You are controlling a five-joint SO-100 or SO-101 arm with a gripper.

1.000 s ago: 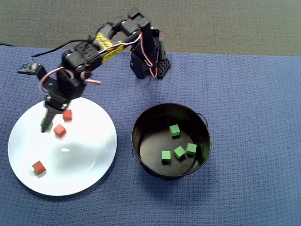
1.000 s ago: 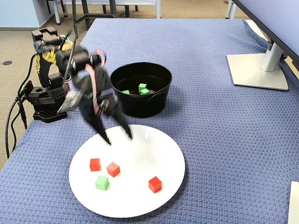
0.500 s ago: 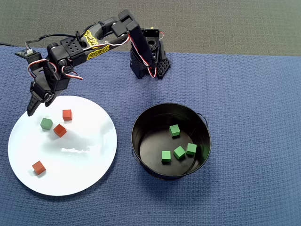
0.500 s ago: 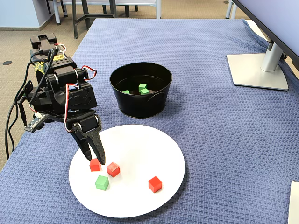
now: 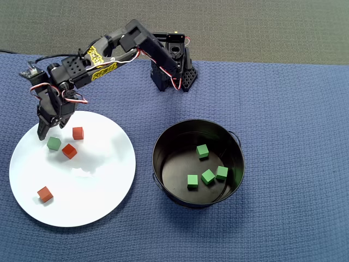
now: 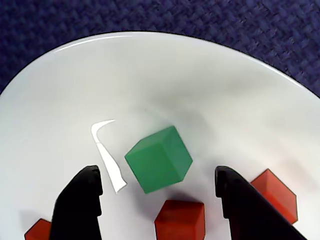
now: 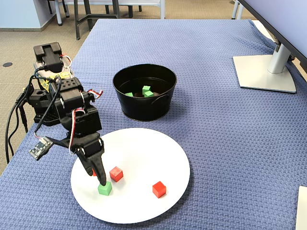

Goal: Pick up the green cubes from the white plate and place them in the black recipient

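Blue cloth; tool (image 6: 157, 182) tips cropped, apparently straddling green cube (image 6: 158, 159).

We see the arm stretched out to the left in the overhead view, wrist bent down, our gripper (image 6: 159, 185) pointing downward with its two fingers spread apart, holding nothing.

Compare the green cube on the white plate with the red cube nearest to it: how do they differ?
The green cube is green; the red cube is red-orange. In the wrist view the green cube lies wholly in view, centred ahead of the open gripper; the red cube is cut off by the bottom edge. Both rest on the white plate, apart, and look equally large.
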